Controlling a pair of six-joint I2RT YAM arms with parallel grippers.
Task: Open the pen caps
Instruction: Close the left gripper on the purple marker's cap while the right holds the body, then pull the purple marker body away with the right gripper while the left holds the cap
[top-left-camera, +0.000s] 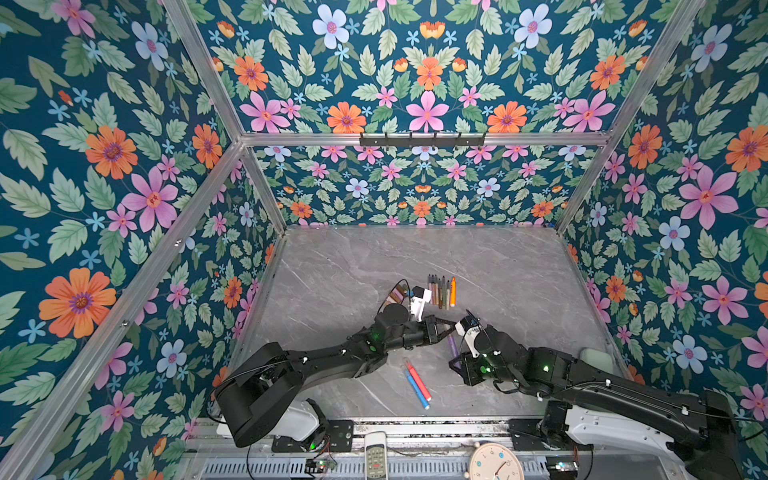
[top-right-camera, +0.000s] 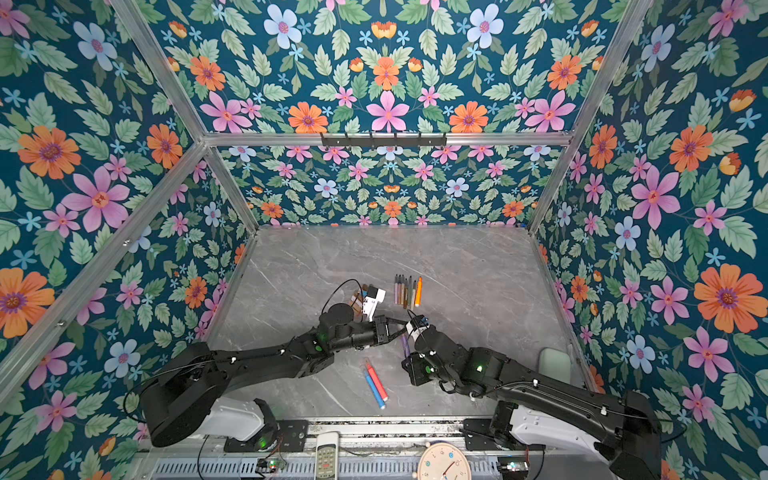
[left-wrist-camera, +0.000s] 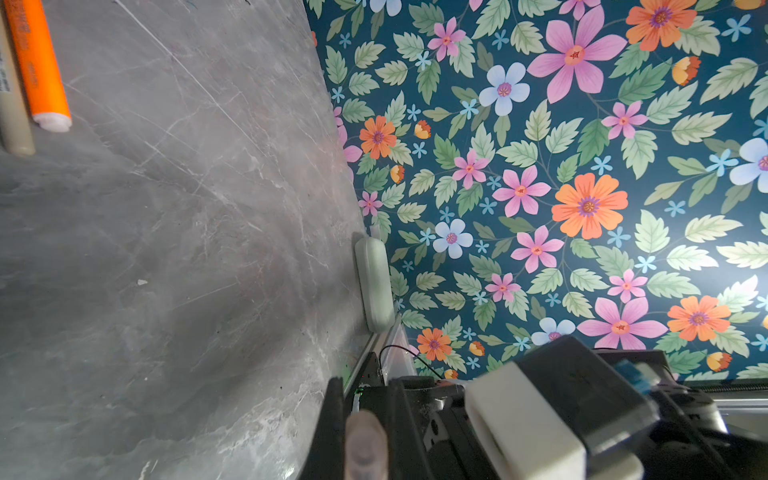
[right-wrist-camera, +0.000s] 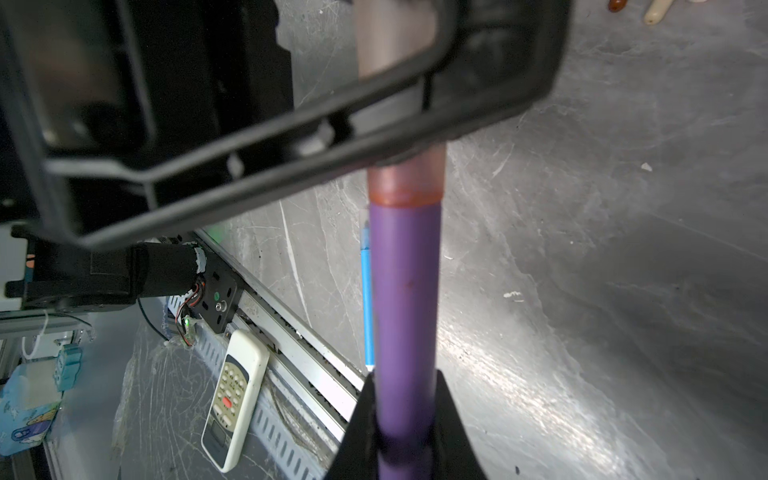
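A row of pens (top-left-camera: 439, 291) lies on the grey marbled tabletop (top-left-camera: 519, 282), tips bare and pointing away from the robot, with an orange pen (top-left-camera: 453, 291) as its right-hand member; everything else is placed from that row. Just on the robot's side of it, lifted clear of the tabletop, a purple pen (right-wrist-camera: 405, 291) hangs between the two arms; the right pincer (right-wrist-camera: 405, 419) is clamped on the barrel's lower end, one dark finger pressed to either side, and the left pincer (top-left-camera: 448, 326) is closed tight across the pinkish cap (right-wrist-camera: 405, 183) at the end nearer the row. In the right wrist view the cap sits on the barrel with its rim meeting the purple and no gap showing; the left pincer's black fingers cross it just above that seam; in the left wrist view the cap's rounded end (left-wrist-camera: 365, 444) pokes out beside one finger. Left of the row, partly hidden behind the left arm's wrist camera, lies a small cluster of loose caps (top-left-camera: 395, 296) in brown, pink and tan. Well on the robot's side of the row, past the held pen, a red pen (top-left-camera: 417, 380) and a blue pen (top-left-camera: 417, 390) lie side by side and touching, both capped; farther that way, off the tabletop edge, rests a white remote control (top-left-camera: 376, 457).
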